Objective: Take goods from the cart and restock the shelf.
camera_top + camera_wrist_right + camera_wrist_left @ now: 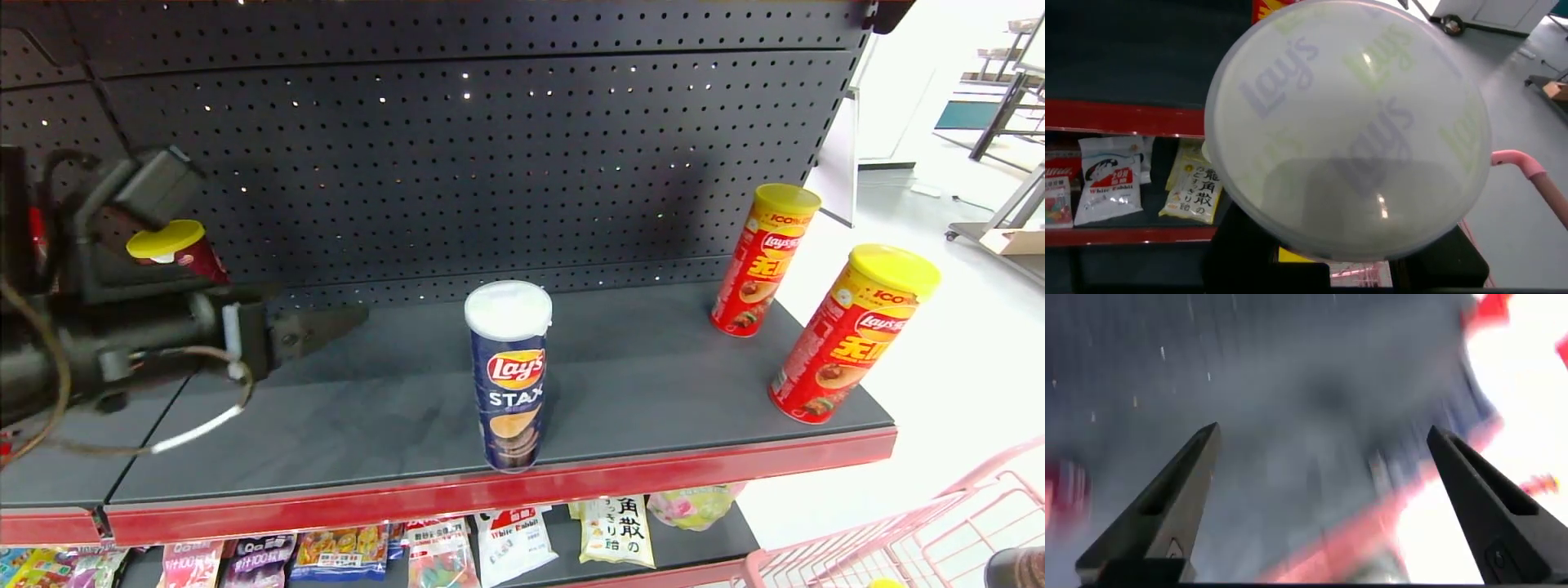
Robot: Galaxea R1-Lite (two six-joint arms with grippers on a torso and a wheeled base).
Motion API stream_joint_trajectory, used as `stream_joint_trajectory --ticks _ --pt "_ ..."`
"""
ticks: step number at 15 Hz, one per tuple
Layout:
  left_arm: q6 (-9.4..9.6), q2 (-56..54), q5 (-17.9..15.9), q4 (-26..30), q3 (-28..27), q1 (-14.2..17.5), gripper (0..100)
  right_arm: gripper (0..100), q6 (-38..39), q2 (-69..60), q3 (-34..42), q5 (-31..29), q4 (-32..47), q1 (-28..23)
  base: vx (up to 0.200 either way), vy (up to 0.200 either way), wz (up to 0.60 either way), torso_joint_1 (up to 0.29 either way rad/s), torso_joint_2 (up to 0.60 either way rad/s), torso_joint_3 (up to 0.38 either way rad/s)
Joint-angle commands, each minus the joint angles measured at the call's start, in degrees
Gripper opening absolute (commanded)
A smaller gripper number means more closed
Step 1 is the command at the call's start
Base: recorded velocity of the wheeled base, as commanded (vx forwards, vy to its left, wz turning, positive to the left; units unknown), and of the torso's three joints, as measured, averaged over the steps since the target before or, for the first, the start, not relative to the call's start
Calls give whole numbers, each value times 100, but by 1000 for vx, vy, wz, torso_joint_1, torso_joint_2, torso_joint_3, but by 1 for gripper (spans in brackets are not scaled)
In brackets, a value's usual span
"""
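Note:
A dark blue chips can (513,384) with a clear lid stands upright near the front edge of the grey shelf (367,425). Two red cans with yellow lids (763,261) (853,335) stand at the shelf's right end. Another red can with a yellow lid (184,249) shows at the far left behind my left arm. My left gripper (359,314) hovers over the shelf's left part, left of the blue can, its fingers (1176,506) spread open and empty. A can's clear lid (1347,122) sits right under the right wrist camera, held in the air before the shelf front.
The shelf has a red front lip (490,490) and a perforated back wall (490,163). Snack bags (506,543) lie on the lower shelf (1106,184). A pink wire cart (939,531) stands at the lower right, its handle (1527,167) close to the held can.

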Motion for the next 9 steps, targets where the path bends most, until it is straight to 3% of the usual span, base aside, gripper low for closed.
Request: stream_joint_trajectory --ticks 1,3,5,6,9 --pt "41 -2443 -204 2349 184 50 100 0 -43 497 -54 137 -29 83 0 0 0 0 0 0" --pt "243 -3234 -63 2718 729 68 100 0 -34 611 -125 155 -12 101 0 0 0 0 0 0" --pt "278 -3788 490 2701 1371 138 100 0 -43 849 -265 234 -20 163 0 0 0 0 0 0" --pt "313 -4043 508 2692 1634 130 100 0 -61 963 -353 375 -38 233 0 0 0 0 0 0" --pt "357 -4236 763 2692 1881 147 100 0 -43 954 -379 647 -20 242 0 0 0 0 0 0"
